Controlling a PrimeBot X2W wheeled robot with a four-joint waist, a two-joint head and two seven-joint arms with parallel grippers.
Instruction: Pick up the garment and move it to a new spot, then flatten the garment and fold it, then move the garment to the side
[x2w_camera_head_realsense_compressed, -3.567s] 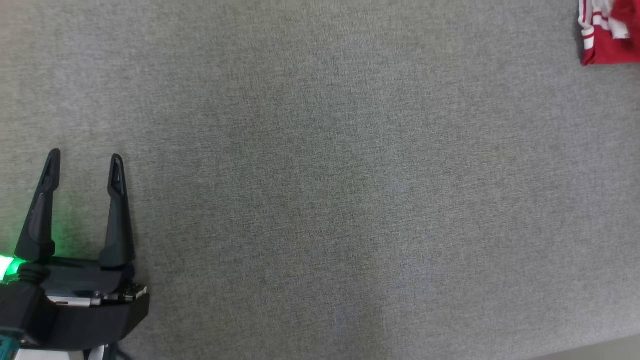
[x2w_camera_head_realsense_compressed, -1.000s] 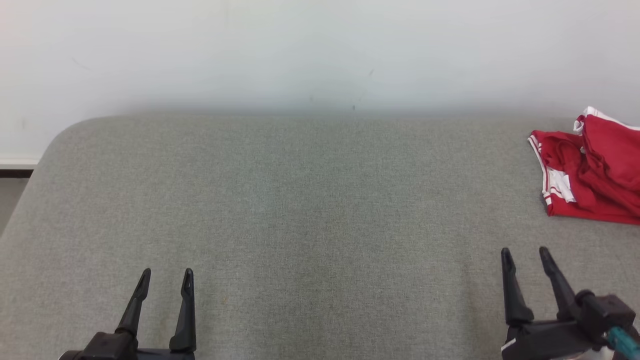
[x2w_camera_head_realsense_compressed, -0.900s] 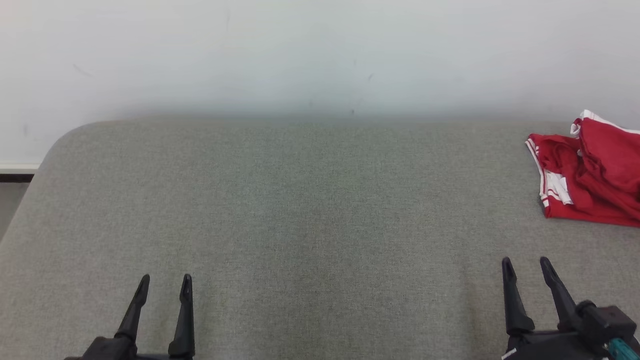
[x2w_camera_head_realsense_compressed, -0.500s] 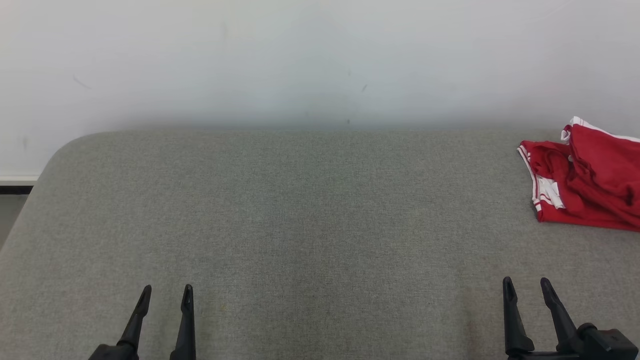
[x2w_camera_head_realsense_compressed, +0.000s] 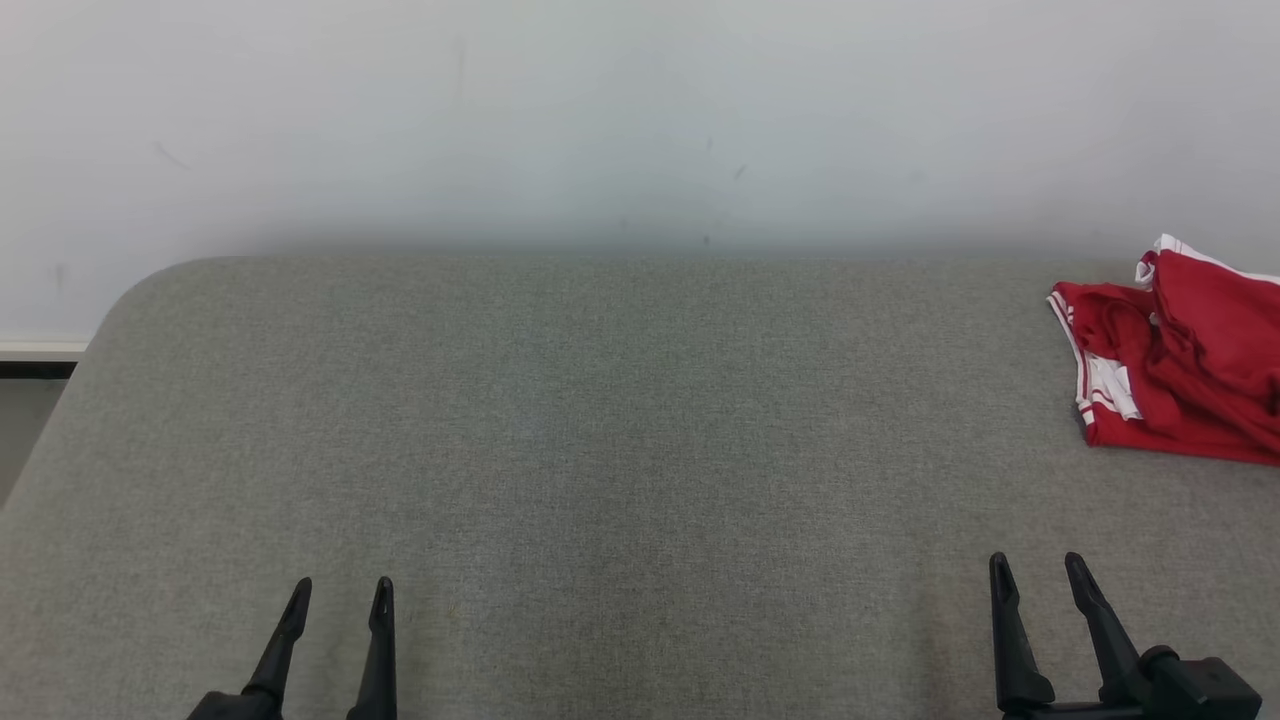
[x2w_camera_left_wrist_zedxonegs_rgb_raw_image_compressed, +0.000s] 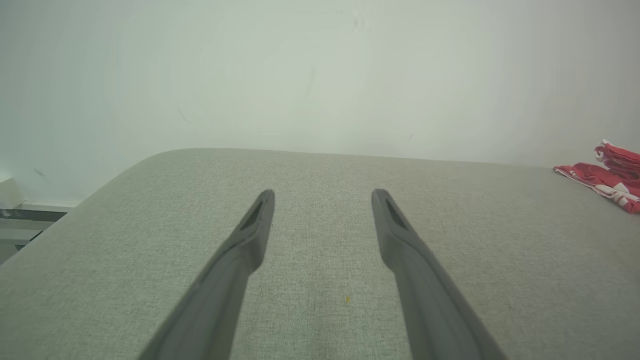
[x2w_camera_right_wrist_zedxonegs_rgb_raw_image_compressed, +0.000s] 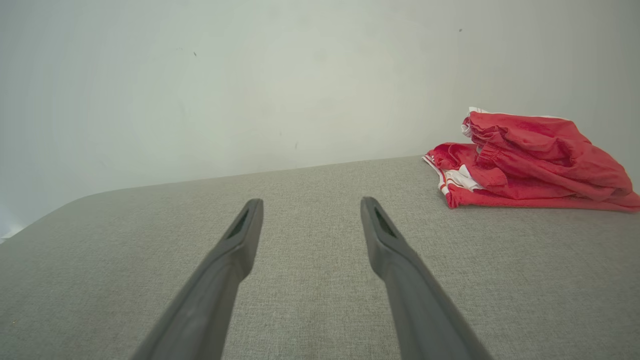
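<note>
Left fingers (x2w_camera_head_realsense_compressed: 380, 640) and right fingers (x2w_camera_head_realsense_compressed: 1007, 620) gape empty, garment (x2w_camera_head_realsense_compressed: 1180, 380) well beyond the right.

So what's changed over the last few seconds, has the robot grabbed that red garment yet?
Not yet. The head camera's aim changed: it tipped up from the grey fabric surface to take in the white wall. The right gripper opened. The red garment stays crumpled at the far right, untouched. The left gripper and right gripper are open and empty.
</note>
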